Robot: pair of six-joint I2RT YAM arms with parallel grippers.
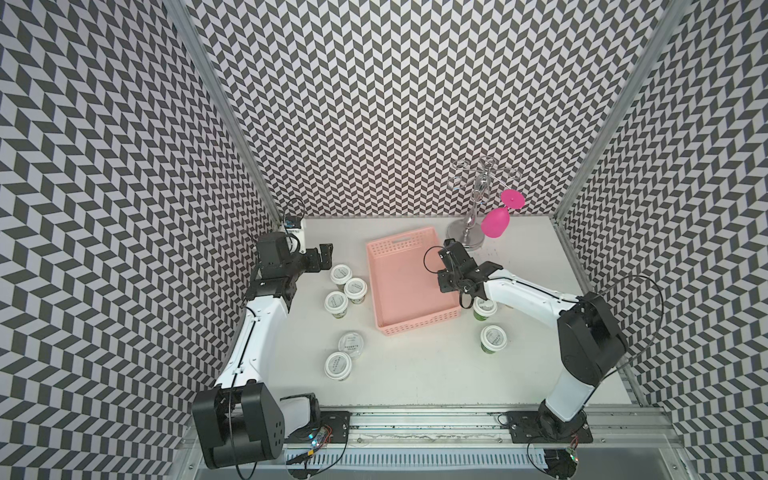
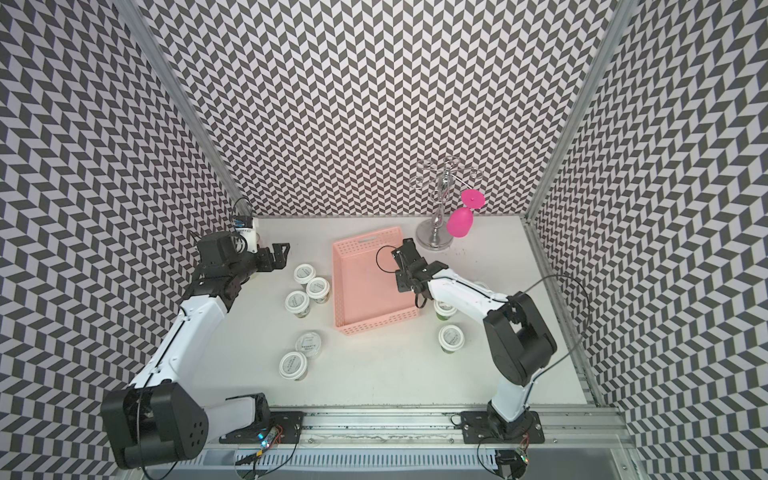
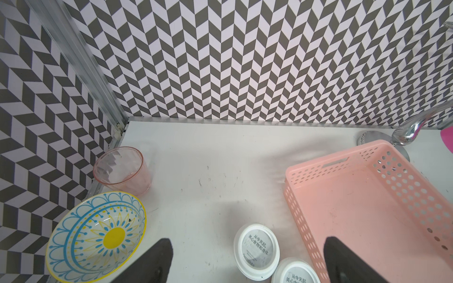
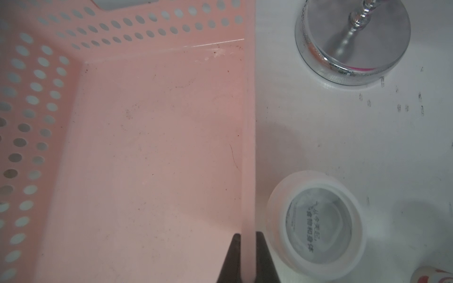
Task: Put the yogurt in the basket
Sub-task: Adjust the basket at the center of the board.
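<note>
The right gripper (image 4: 248,236) points down, pinching the basket's (image 4: 248,122) right wall. The left gripper (image 1: 325,254) hovers, fingers wide apart, near the desk's (image 1: 415,365) far-left corner.

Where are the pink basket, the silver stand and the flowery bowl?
pink basket (image 1: 399,286), in a top view, on its bare floor.
silver stand (image 4: 382,44), in the right wrist view, on its round base.
flowery bowl (image 3: 115,241), in the left wrist view, on its yellow centre.

The basket (image 1: 409,291) is pale pink, the yogurt lids (image 1: 341,273) are white with grey print, and the walls (image 1: 374,104) carry grey-white chevrons.
</note>
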